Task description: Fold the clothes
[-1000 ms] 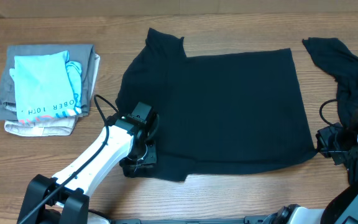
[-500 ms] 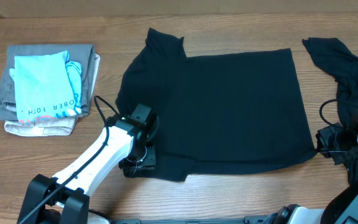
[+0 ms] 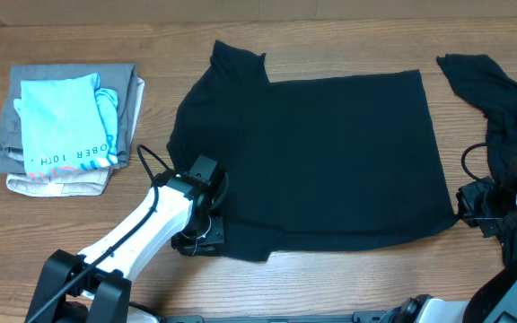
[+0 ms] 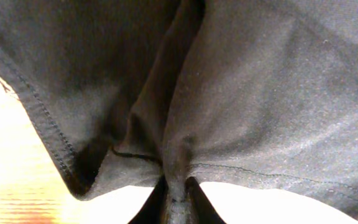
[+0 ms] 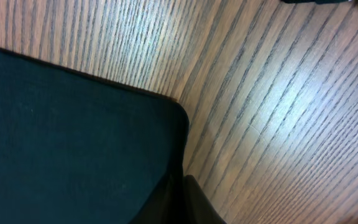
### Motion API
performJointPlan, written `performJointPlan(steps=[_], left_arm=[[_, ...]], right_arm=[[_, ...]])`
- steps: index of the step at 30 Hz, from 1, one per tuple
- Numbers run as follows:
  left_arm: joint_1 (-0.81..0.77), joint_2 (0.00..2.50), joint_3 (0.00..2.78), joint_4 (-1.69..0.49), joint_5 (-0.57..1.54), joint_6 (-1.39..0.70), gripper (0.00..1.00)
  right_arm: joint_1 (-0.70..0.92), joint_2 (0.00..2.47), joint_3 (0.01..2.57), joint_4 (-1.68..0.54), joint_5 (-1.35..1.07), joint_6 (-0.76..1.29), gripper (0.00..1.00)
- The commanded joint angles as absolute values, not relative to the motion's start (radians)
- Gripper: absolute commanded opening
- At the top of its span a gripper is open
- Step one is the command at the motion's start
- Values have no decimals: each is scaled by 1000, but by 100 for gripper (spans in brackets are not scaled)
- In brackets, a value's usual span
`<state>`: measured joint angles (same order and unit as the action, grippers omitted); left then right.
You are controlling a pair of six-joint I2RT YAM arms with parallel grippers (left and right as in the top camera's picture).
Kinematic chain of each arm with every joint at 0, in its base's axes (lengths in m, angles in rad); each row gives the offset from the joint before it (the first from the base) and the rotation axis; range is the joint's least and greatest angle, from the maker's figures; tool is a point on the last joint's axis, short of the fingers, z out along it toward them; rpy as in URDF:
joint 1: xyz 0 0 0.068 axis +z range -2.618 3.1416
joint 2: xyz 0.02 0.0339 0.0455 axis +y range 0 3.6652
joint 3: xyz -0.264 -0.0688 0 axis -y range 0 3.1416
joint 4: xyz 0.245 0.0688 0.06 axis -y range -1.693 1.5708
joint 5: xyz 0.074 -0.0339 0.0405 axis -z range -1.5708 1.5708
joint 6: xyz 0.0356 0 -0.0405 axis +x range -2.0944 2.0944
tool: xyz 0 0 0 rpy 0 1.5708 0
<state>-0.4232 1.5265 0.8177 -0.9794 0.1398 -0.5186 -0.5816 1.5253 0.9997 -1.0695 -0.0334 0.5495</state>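
A large black T-shirt (image 3: 330, 161) lies spread flat in the middle of the table. My left gripper (image 3: 198, 239) is at its near left corner, by the sleeve. In the left wrist view my left gripper (image 4: 177, 190) is shut on a pinched ridge of the T-shirt (image 4: 260, 93) just above the stitched hem. My right gripper (image 3: 468, 205) is at the shirt's near right corner. The right wrist view shows my right gripper (image 5: 180, 190) shut on the edge of the T-shirt (image 5: 67, 137). A second black garment (image 3: 501, 94) lies crumpled at the far right.
A stack of folded grey and beige garments (image 3: 12, 135) with a light-blue lettered shirt (image 3: 61, 121) on top sits at the far left. Bare wooden table (image 3: 348, 278) runs along the near edge. The right arm's cable (image 3: 467, 161) loops beside the shirt.
My left gripper has closed on a fold of the T-shirt and shifted slightly toward the near edge. The right arm and the shirt have not moved.
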Motion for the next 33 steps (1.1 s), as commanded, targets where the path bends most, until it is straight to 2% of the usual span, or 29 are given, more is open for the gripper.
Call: performJointPlan(steps=[1,9,20,33], left_arm=[[-418,1530,813,-987,163,-516,4],[-408,1528,831,-1033,158,-521,4],[-218,1471,897,-1044,246,-516,4],[-128,1418,934,-1044,284,-502,4]], right_arm=[[-577,1528,1025,-1065,-20,549,6],[-577,1528,1025,-1065,-22,550,4],[-524,1528,1052,-1074,-23,550,4],[-483,1548,1091,-1053,-23,553,4]])
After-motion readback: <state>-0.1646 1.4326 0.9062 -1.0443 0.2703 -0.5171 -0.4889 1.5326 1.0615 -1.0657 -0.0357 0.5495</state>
